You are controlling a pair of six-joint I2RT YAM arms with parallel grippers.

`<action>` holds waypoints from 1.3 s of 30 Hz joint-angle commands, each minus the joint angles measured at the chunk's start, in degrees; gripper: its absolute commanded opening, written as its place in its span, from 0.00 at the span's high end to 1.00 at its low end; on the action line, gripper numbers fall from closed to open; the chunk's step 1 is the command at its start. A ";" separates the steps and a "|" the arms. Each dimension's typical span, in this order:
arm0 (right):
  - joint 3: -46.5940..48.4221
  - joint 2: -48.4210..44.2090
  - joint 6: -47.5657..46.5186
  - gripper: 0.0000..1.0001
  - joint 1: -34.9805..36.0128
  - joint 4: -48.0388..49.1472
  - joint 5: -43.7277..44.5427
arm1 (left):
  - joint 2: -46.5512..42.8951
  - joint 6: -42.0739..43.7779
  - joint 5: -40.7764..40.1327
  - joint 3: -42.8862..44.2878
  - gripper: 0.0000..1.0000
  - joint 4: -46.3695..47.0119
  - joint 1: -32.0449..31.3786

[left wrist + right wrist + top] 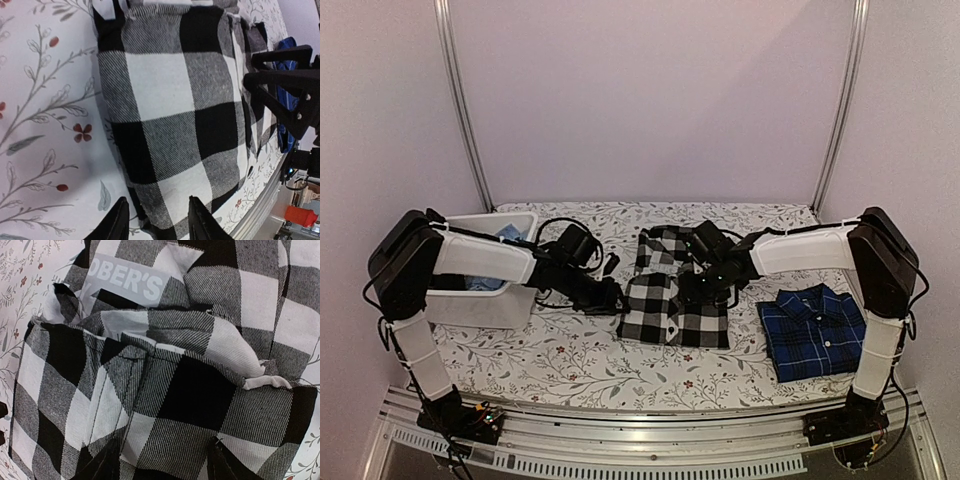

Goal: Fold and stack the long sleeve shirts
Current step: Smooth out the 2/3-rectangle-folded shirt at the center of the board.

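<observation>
The black-and-white buffalo check shirt (675, 300) lies partly folded in the middle of the table. It also fills the left wrist view (175, 110) and the right wrist view (190, 390). My left gripper (611, 296) is open at the shirt's left edge, its fingertips (120, 220) spread either side of the cloth edge. My right gripper (703, 283) is open, low over the shirt's upper middle, fingers (225, 460) spread on the cloth. The navy blue plaid shirt (813, 330) lies folded at the right.
A white bin (480, 270) with blue cloth inside stands at the left, under my left arm. The table has a floral cloth (570, 355). A metal rail (650, 425) runs along the near edge.
</observation>
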 commanded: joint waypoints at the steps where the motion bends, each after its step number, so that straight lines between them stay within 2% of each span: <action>1: -1.47 0.07 1.42 0.42 0.67 0.92 1.00 | -1.69 -2.08 1.37 -2.05 0.61 2.85 -2.85; 8: -1.52 -1.48 0.79 0.41 0.67 0.00 1.93 | 0.13 -4.00 -2.69 -3.34 0.71 0.58 -5.39; 11: -1.31 -2.59 0.42 0.41 0.67 -0.99 1.88 | -0.07 -4.07 -4.01 -3.72 0.72 -0.86 -6.14; 14: -0.54 -4.31 0.08 0.41 1.03 -2.29 1.77 | -0.67 -4.00 -4.40 -4.02 0.70 -1.95 -6.42; 19: 0.04 -6.68 0.42 0.40 4.35 -4.21 2.14 | -2.92 -3.91 -4.33 -4.17 0.63 -3.13 -6.40; 26: -1.32 -4.87 4.28 0.40 10.33 -4.83 3.42 | -5.67 -4.66 -1.86 -5.95 0.58 -2.38 -6.35; 34: -7.54 -2.85 9.79 0.40 11.22 -3.43 2.25 | -5.59 -5.06 0.03 -8.60 0.58 -1.08 -6.43; 39: -8.28 -3.85 10.44 0.40 11.34 -2.97 2.19 | -4.79 -5.68 1.00 -10.10 0.60 0.94 -6.48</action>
